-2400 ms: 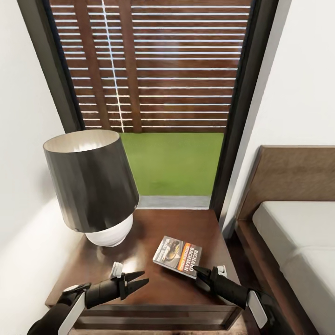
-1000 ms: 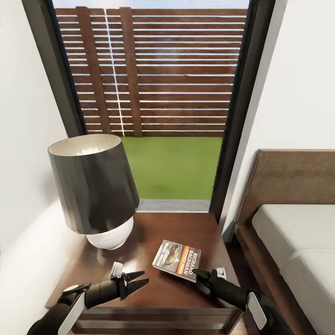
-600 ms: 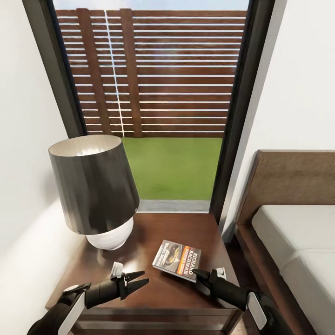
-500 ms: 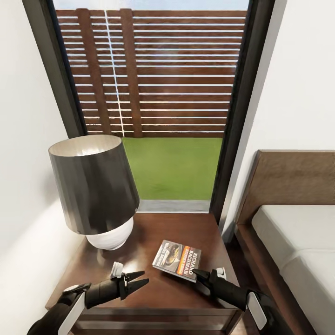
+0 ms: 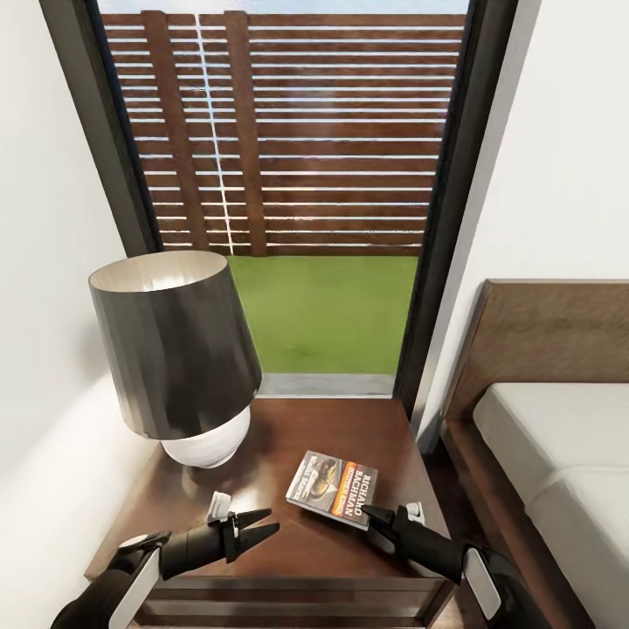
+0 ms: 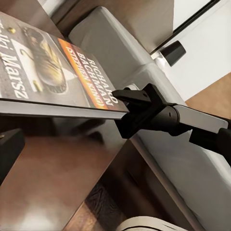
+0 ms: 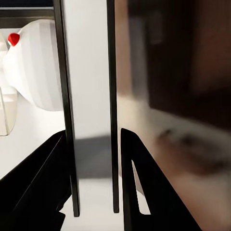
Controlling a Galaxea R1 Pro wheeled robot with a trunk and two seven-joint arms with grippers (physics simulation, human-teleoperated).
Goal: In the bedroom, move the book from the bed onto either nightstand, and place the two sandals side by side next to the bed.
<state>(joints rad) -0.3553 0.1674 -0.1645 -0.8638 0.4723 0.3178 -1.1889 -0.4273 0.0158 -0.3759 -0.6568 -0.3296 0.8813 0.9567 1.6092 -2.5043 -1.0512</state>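
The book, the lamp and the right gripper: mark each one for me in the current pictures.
book (image 5: 333,487), head view, middle of its cover.
lamp (image 5: 179,349), head view, side of its dark shade.
right gripper (image 5: 374,514), head view, at its fingers, next to the book's near edge.

Change against the earlier frames: the whole head view sits slightly lower than 2.4 s ago, so the fence (image 5: 297,131), lamp (image 5: 175,349), nightstand (image 5: 349,419) and book (image 5: 332,489) all drop together. This is camera motion. Over the last half second the scene drifts up a trace. A sky strip shows above the fence.
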